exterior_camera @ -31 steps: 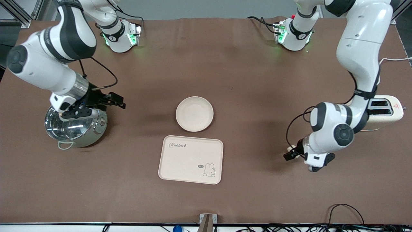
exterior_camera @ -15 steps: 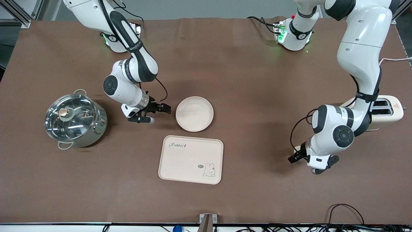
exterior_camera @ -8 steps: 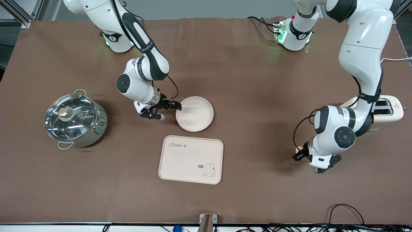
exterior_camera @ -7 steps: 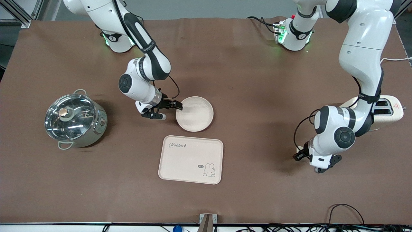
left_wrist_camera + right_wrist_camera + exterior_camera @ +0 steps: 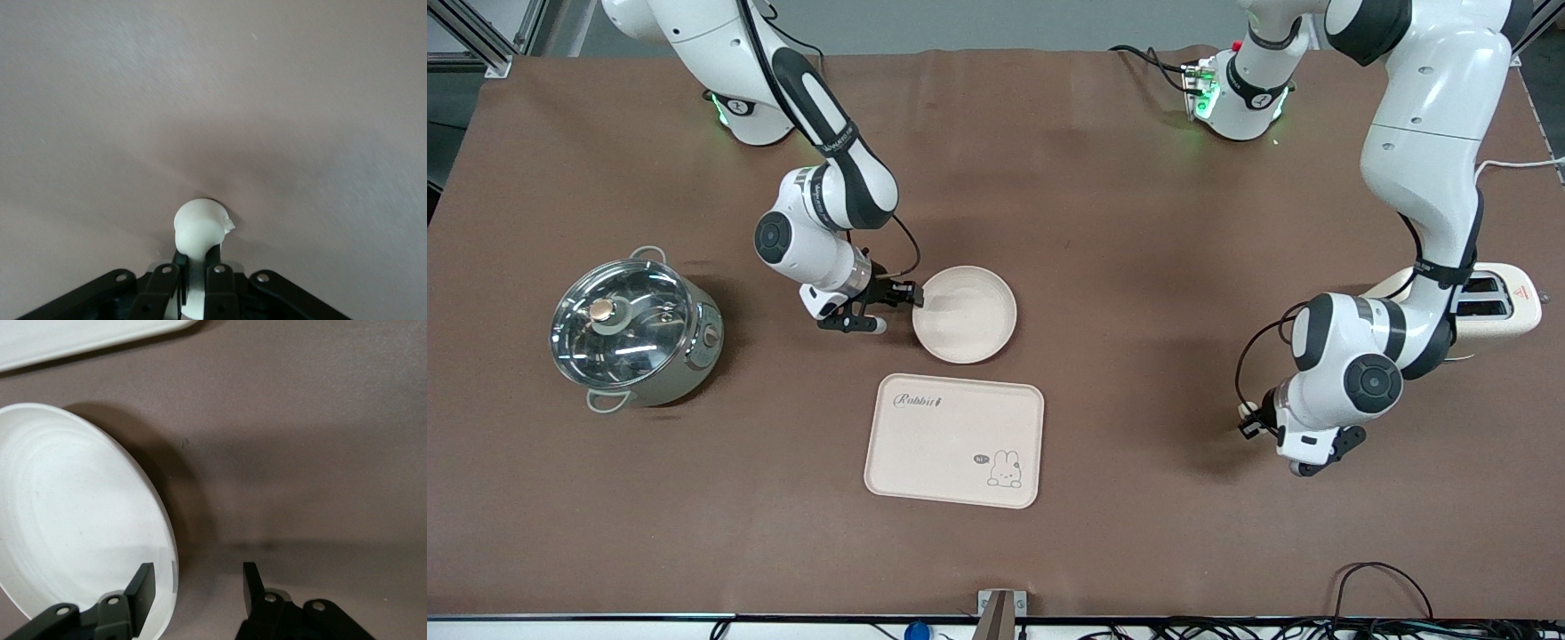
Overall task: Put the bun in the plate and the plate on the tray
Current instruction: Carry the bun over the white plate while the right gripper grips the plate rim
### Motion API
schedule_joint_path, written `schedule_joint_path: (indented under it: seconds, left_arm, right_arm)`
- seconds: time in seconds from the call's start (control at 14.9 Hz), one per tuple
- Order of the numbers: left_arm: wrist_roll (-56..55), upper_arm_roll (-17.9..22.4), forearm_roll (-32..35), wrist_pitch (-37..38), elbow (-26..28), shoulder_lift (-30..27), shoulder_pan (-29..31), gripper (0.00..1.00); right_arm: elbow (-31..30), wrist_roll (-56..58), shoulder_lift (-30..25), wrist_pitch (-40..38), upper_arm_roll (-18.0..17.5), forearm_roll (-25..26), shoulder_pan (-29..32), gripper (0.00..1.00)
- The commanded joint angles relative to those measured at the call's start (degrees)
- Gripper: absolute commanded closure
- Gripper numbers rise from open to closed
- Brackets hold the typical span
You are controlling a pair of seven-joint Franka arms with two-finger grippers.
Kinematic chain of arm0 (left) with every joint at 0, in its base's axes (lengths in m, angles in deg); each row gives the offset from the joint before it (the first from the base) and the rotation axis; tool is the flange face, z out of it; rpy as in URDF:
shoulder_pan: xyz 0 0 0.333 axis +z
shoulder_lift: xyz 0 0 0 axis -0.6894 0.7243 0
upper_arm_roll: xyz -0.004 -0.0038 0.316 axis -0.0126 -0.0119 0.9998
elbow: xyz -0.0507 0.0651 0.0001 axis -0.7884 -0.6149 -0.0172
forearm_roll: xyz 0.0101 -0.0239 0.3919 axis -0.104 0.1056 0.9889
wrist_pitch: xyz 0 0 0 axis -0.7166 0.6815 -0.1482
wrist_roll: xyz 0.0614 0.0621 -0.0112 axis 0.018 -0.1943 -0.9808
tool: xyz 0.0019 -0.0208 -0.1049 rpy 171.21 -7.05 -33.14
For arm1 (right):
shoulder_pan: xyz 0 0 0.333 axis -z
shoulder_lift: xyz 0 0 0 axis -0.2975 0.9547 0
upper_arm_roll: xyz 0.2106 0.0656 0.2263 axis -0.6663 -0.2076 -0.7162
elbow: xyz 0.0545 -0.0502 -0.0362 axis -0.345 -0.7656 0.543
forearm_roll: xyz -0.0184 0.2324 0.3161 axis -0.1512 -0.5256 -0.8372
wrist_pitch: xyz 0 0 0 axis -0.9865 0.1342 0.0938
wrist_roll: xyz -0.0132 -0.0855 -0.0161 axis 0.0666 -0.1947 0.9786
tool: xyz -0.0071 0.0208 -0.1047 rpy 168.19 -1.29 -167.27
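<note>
The right tool (image 5: 885,308) sits low at the rim of the round cream plate (image 5: 965,314), on the side facing the lidded steel pot (image 5: 636,335). Its fingers are spread, one over the plate's inner slope and one outside the rim (image 5: 175,570), evidently set to pinch the edge so the dish can be lifted. The plate lies on the brown table (image 5: 1138,222), farther from the front camera than the tray (image 5: 954,440) and just short of touching it; its bowl is bare.

The tray, with "Rabbit" script and a small rabbit drawing, carries nothing.

The left tool (image 5: 1258,425) is low over bare table well apart from the plate, toward the left arm's end, beside the cream toaster (image 5: 1489,307). Its fingers are clamped on the bun (image 5: 199,230), a pale rounded lump whose domed end juts out past the fingertips (image 5: 212,267). The bun is still at the table top, not yet in the plate.

By the look of it, neither step is done: the bun awaits delivery while the right arm prepares its hold on the plate. Through its glass lid the pot shows no clear contents.
</note>
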Motion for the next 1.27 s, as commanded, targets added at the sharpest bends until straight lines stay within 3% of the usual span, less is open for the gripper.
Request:
schedule_joint_path:
  seconds: [0.0,0.34,0.8,1.01,1.21]
  left_arm:
    - [-3.54,-0.04,1.36,3.28,-0.05,-2.94,-4.38,0.89]
    - [-15.57,-1.44,0.66,7.34,-4.00,-4.18,-15.80,0.87]
    - [-30.17,-1.53,0.40,6.64,-4.45,-1.38,-31.80,0.87]
    - [-35.53,-1.53,-0.39,3.12,-4.80,-0.05,-36.21,0.87]
    - [-36.43,-1.79,-2.22,2.94,-6.56,0.12,-36.92,0.87]
  right_arm:
    - [0.48,1.57,0.32,0.27,-0.33,-1.77,0.04,0.44]
    - [0.83,1.57,0.58,0.27,-0.33,-1.86,-0.23,0.53]
    - [1.54,1.66,1.90,0.45,-0.42,-1.95,-0.58,0.56]
    - [1.80,1.48,1.99,0.36,-0.42,-2.64,-0.67,0.57]
    - [2.15,1.57,1.99,0.36,-0.42,-4.23,-1.37,0.58]
